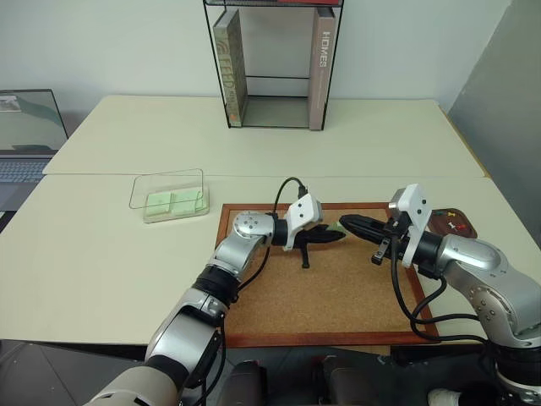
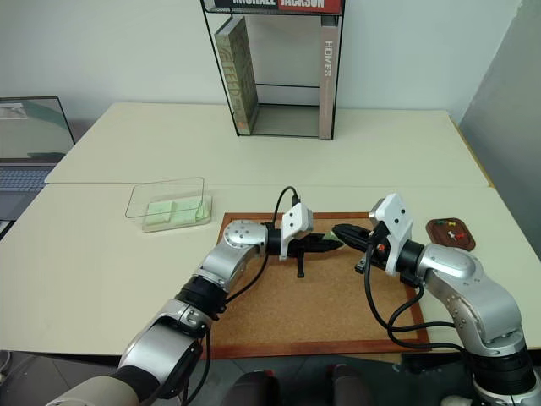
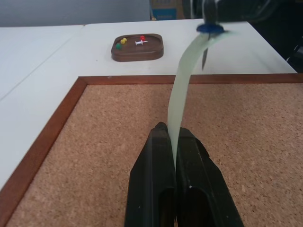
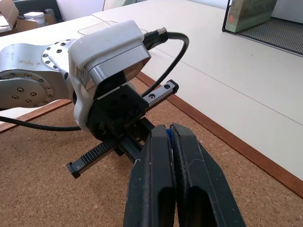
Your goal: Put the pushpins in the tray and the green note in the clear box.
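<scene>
My left gripper (image 1: 336, 234) is shut on the lower end of the green note (image 3: 182, 85), a pale strip that curves up from between its fingers. At the note's far end a dark blue pushpin (image 3: 210, 28) still pierces it, and my right gripper (image 1: 346, 222) is shut on that pin; a blue edge shows between its fingers (image 4: 161, 151). Both grippers meet tip to tip above the corkboard (image 1: 338, 296). The brown tray (image 1: 452, 224) lies right of the board with a red pushpin (image 3: 141, 38) and other coloured pins in it. The clear box (image 1: 169, 196) stands to the left.
Green slips lie inside the clear box. A black wire shelf (image 1: 275, 63) with books stands at the back of the table. A laptop (image 1: 30, 144) sits at the far left. Bare tabletop lies between the box and the corkboard.
</scene>
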Motion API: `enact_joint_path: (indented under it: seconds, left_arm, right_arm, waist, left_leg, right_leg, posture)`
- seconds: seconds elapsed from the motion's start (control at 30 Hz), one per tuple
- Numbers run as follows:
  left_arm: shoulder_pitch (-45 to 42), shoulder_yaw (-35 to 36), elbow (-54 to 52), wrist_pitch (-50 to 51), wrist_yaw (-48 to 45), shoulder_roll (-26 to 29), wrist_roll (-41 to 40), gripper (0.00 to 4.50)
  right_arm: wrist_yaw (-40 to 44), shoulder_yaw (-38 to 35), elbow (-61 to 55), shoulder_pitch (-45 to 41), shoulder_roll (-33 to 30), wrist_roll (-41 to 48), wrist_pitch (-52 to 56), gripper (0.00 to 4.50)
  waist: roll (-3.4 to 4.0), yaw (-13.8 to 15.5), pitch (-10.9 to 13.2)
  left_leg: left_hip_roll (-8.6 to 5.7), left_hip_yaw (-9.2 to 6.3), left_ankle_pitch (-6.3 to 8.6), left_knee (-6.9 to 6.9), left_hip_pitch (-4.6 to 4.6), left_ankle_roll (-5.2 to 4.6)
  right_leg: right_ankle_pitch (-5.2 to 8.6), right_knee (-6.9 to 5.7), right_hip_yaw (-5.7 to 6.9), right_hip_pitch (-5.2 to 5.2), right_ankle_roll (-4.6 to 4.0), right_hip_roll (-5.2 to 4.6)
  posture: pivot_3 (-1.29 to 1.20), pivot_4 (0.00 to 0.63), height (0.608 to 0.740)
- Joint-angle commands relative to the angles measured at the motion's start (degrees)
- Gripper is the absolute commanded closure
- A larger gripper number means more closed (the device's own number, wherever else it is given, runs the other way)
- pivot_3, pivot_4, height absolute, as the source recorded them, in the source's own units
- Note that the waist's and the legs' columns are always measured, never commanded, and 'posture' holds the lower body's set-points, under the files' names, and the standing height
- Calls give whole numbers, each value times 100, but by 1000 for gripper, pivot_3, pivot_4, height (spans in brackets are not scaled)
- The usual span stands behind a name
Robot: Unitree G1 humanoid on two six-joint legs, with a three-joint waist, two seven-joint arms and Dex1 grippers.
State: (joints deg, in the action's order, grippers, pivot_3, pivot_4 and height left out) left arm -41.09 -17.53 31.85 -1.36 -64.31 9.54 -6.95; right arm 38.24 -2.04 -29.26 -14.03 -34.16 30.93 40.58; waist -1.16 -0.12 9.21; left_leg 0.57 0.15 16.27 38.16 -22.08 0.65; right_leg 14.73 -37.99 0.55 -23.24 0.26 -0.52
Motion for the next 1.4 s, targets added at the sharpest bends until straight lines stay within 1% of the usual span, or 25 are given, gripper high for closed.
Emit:
enact_joint_path:
  seconds: [0.03, 0.33, 0.47, 0.53, 0.6, 0.73, 1.03, 1.1, 1.17, 1.23, 1.27, 1.33, 1.4]
  left_arm:
    - [51, 118, -248, 27, -79, 16, -128, 4488]
    - [216, 81, -290, -45, 33, 78, 3, 4488]
    - [360, 179, -639, 5, 222, 110, -50, 4488]
    - [460, 270, -976, 104, 366, 165, -112, 4488]
    - [566, 372, -1289, 258, 526, 242, -140, 4488]
    - [780, 404, -1596, 292, 678, 439, -20, 4488]
    - [1238, 351, -2234, 552, 949, 589, -19, 4488]
    - [1262, 325, -2285, 576, 975, 589, -11, 4500]
    - [1270, 307, -2332, 605, 998, 583, -6, 4500]
    - [1270, 294, -2352, 620, 1012, 584, -7, 4500]
    - [1272, 291, -2359, 621, 1013, 589, -8, 4500]
    - [1272, 286, -2368, 622, 1009, 599, -8, 4500]
    - [1267, 287, -2372, 628, 1003, 605, -13, 4500]
  right_arm:
    - [-91, -251, -191, -54, 27, 156, -56, 4500]
    - [-402, -1132, -30, -83, -59, 573, 201, 4500]
    - [-626, -1593, 418, -38, -105, 540, 208, 4500]
    - [-661, -1787, 802, 49, -93, 402, -20, 4500]
    - [-669, -1865, 1322, 198, -171, 34, -416, 4500]
    - [-850, -1780, 2332, 344, -332, -712, -1003, 4500]
    - [-1412, -1496, 4049, -88, -193, -1729, -2045, 4500]
    - [-1522, -1477, 4291, -184, -165, -1852, -2170, 4045]
    - [-1635, -1473, 4489, -257, -142, -1939, -2220, 3721]
    - [-1715, -1495, 4585, -298, -121, -1984, -2256, 3196]
    - [-1752, -1508, 4595, -305, -114, -1997, -2271, 3022]
    - [-1774, -1540, 4540, -297, -97, -1980, -2284, 2499]
    - [-1740, -1592, 4388, -264, -49, -1875, -2282, 2072]
  waist:
    - [0, 1, 0]
    - [0, 2, 0]
    - [0, 5, 0]
    - [0, 7, 0]
    - [0, 8, 0]
    - [4, 1, -2]
    - [9, -8, -1]
    - [12, -3, -3]
    - [12, -2, -3]
    - [12, -3, -3]
    - [12, -4, -3]
    - [12, -3, -3]
    - [12, -4, -3]
  left_leg:
    - [0, 0, 0, 0, 0, 0]
    - [0, 0, 0, 2, 0, 0]
    - [0, 0, 0, 2, 0, 0]
    - [0, 1, 0, 2, 0, 0]
    - [0, 1, 0, 2, 0, 0]
    - [0, 7, 0, 0, 4, 0]
    - [4, 14, 0, 0, 13, 0]
    - [3, 15, -1, 0, 13, 0]
    - [2, 17, -1, 0, 12, 0]
    - [3, 17, -1, 0, 12, 1]
    - [3, 18, -1, 0, 11, 1]
    - [4, 17, -1, -1, 11, 1]
    - [3, 17, -1, -1, 11, 1]
  right_leg:
    - [0, 0, 0, 0, 0, 0]
    - [-1, -1, 0, 0, -1, -1]
    - [-2, -1, -1, 0, -3, -1]
    - [-3, -3, -2, 0, -4, -2]
    - [-3, -3, -3, 0, -6, -3]
    - [-5, -3, -8, 1, -8, -2]
    - [-2, -13, -14, 1, -4, 0]
    - [-3, -12, -15, 1, -5, 1]
    - [-5, -12, -17, 2, -9, 1]
    - [-10, -10, -17, 2, -17, 0]
    - [-17, -10, -17, 2, -28, 0]
    - [-17, -9, -17, 2, -29, 0]
    - [-18, -10, -16, 2, -29, 0]
  posture:
    - [0, 150, 740]
    - [0, 150, 740]
    - [0, 150, 740]
    - [0, 150, 740]
    - [0, 150, 740]
    - [0, 150, 740]
    - [0, 150, 740]
    - [0, 150, 740]
    - [0, 150, 740]
    - [0, 150, 740]
    - [0, 150, 740]
    - [0, 150, 740]
    - [0, 150, 740]
